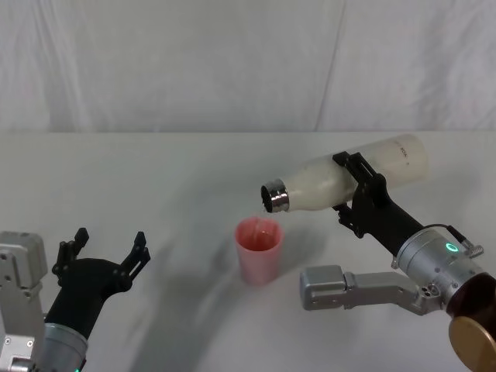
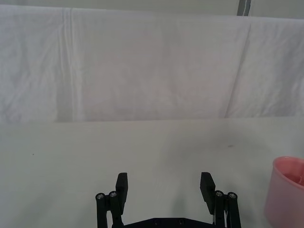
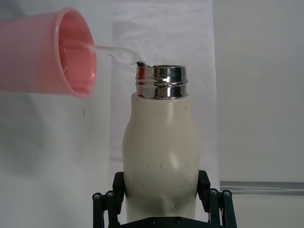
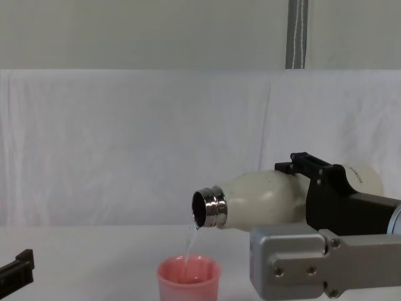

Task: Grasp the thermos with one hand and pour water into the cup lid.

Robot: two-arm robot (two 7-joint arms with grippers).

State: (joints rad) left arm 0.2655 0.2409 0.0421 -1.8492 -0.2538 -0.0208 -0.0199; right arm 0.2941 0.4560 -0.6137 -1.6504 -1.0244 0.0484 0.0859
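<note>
Pouring: right gripper [image 1: 358, 192] clamps thermos [image 1: 341, 182] (tilted) | over cup lid [image 1: 258, 249] | left gripper [image 1: 108, 248] spread

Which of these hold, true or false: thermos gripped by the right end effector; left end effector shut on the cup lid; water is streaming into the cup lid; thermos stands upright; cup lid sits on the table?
1. The right end effector grips the thermos. True.
2. The left end effector is shut on the cup lid. False: it is open and holds nothing, off to the cup lid's left.
3. Water is streaming into the cup lid. True, seen in the chest view.
4. The thermos stands upright. False: it is tipped nearly level, its steel neck over the cup lid.
5. The cup lid sits on the table. True.
</note>
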